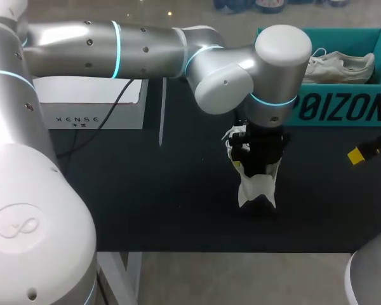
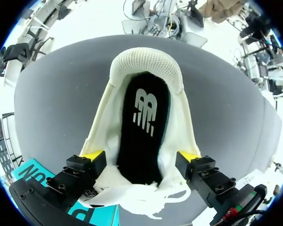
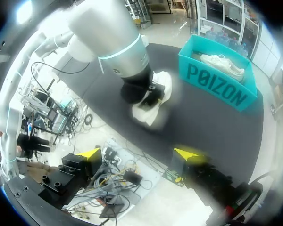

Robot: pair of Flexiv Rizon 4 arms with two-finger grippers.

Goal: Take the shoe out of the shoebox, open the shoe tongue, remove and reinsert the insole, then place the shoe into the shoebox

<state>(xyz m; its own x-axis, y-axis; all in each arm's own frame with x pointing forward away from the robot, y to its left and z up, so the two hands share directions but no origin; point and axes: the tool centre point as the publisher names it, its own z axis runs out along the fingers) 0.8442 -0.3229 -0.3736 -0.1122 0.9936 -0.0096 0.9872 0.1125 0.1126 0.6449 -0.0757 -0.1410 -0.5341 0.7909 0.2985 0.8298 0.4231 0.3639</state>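
Note:
A white shoe (image 1: 257, 187) stands on the black mat near the middle of the table, under my left gripper (image 1: 257, 159). In the left wrist view the shoe (image 2: 146, 70) lies lengthwise between the fingers, its heel collar farthest ahead, and the black insole (image 2: 144, 132) lies inside it. My left gripper (image 2: 140, 157) is open, a yellow tip at each side of the shoe's opening. The teal shoebox (image 1: 343, 109) sits at the back right. My right gripper (image 1: 357, 154) is near the right edge, open (image 3: 139, 154) with nothing between its fingers, and looks toward the shoe (image 3: 155, 101) and shoebox (image 3: 217, 87).
A second white shoe (image 1: 340, 67) lies inside the shoebox. At the back left stands a white box (image 1: 89, 101) with a black cable (image 1: 114, 108) running over it. My left arm spans the back of the table from left to middle.

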